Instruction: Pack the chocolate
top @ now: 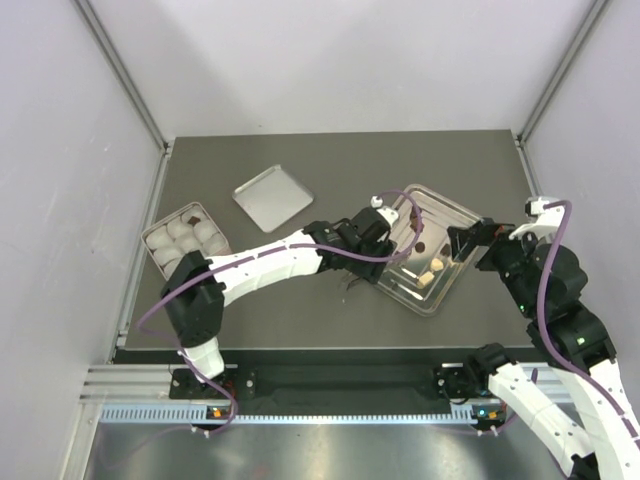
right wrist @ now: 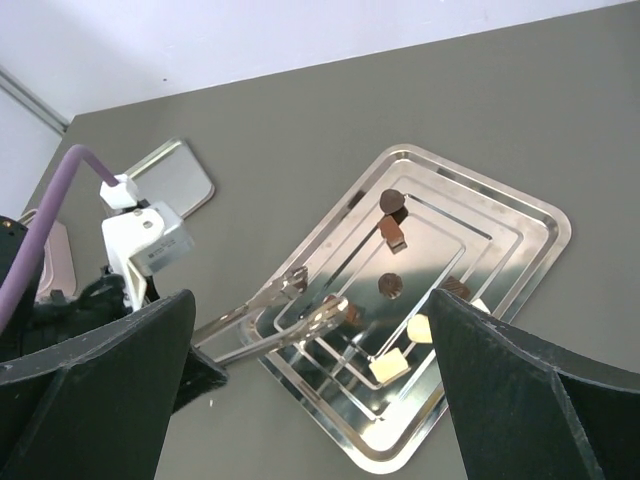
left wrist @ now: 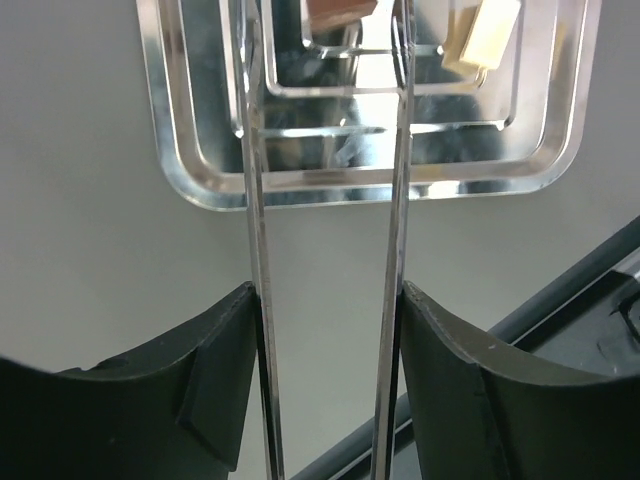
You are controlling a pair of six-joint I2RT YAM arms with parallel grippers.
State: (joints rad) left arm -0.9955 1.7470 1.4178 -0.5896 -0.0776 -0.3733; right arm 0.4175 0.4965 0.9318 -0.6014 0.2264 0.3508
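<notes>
While the left claw (left wrist: 325,375) is part open around a pair of metal tongs (left wrist: 255,200), the two thin tong arms stay apart and reach over the near rim of the big shiny tray (right wrist: 550,215). The chocolate (right wrist: 390,285) lies loose in that tray: four dark brown bits and two cream bits (right wrist: 390,368), some touching each other. In the left wrist view a brown bit shows near the tong tips, but the tips run off the top edge, so I cannot tell if they touch it. The right claw (top: 472,238) is spread wide with nothing in it, just beside the tray's right edge. Far left on the bench (top: 300,320) sits a box (top: 150,238) of white cups with one dark bit (top: 192,217) in a corner cup. A small flat tray (top: 272,197) lies near it.
</notes>
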